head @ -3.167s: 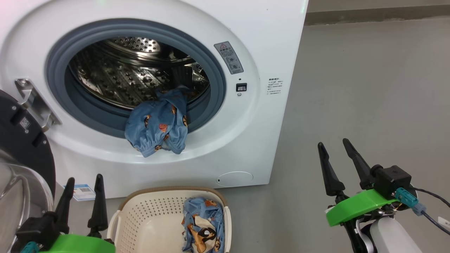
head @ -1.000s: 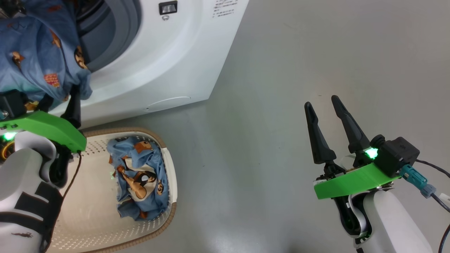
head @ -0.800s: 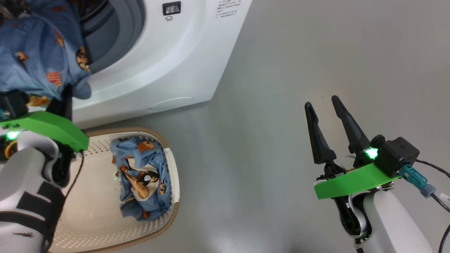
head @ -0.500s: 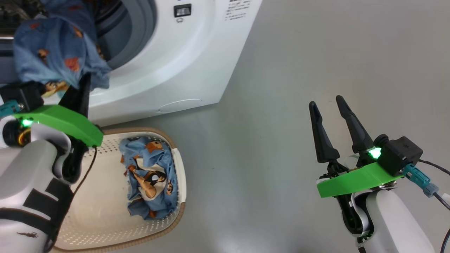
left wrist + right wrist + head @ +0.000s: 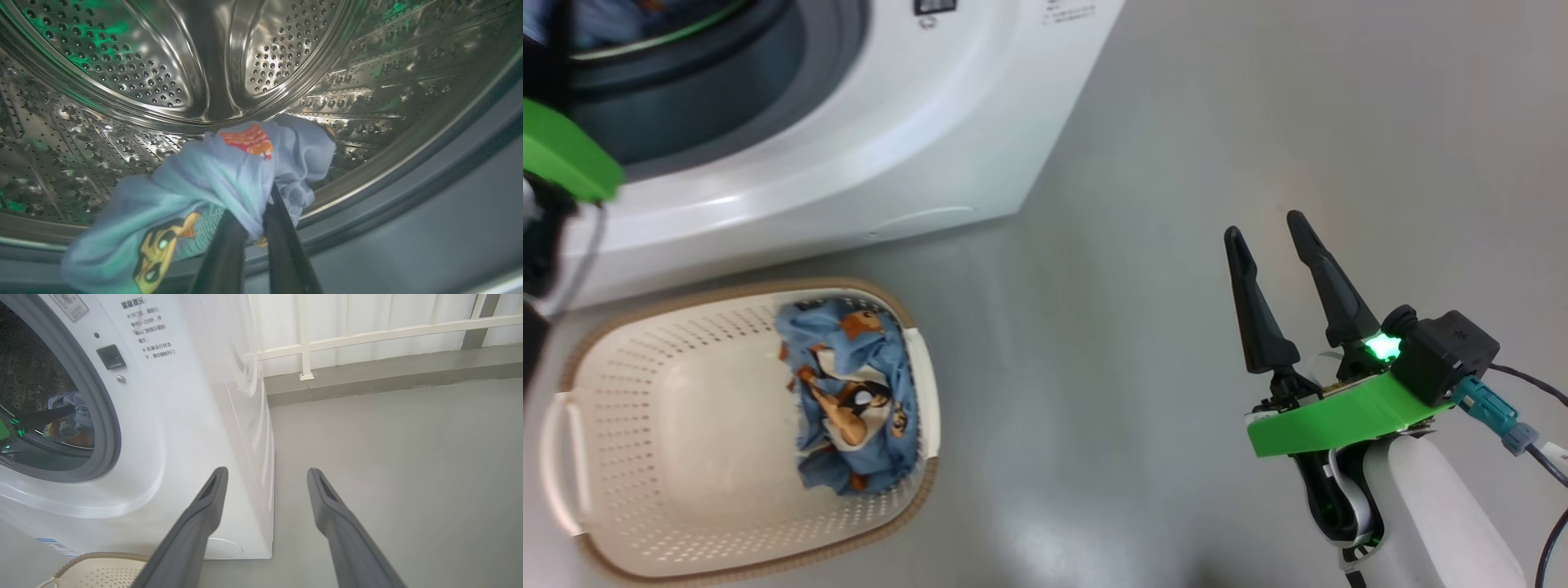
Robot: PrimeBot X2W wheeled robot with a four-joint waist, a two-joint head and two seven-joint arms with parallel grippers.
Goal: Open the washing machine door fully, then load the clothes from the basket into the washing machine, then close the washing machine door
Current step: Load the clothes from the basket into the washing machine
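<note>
In the left wrist view my left gripper (image 5: 256,224) is inside the steel drum (image 5: 122,73) of the washing machine, shut on a blue cartoon-print garment (image 5: 212,175) that drapes over its fingertips. From the right wrist view, that garment (image 5: 69,408) shows through the machine's opening. A second bundle of the clothes (image 5: 849,400) lies at the right end of the cream basket (image 5: 670,425), on the floor before the washing machine (image 5: 890,147). My right gripper (image 5: 1263,224) hangs open over bare floor, right of the machine. The door is out of view.
The grey-blue gasket (image 5: 727,82) rings the opening. A white railing (image 5: 367,335) and a low kerb run behind the machine. Grey floor (image 5: 1135,286) stretches to the right of the machine and the basket.
My left gripper has lifted the blue garment from the lip of the opening and carried it into the drum. The head camera has shifted. My right gripper has moved down and sideways, still open.
</note>
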